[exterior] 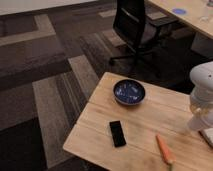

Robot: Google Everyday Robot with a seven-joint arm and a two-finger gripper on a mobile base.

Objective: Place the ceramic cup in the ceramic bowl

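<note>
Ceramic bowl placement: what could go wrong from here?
1. The ceramic cup cannot be made out. The claw sits low at the right edge under the white arm and may hide it, so the hold is unconfirmed.
2. The carrot and black phone lie to the near side of the path from the claw to the ceramic bowl; a low sweep might knock them.
3. The bowl sits near the table's far edge; a hard set-down could shove it.

On the desk (150, 116): ceramic bowl (129, 92) at 11 o'clock, phone (117, 133) at 8, carrot (164, 148) at 5, gripper (200, 121) at 3.
</note>
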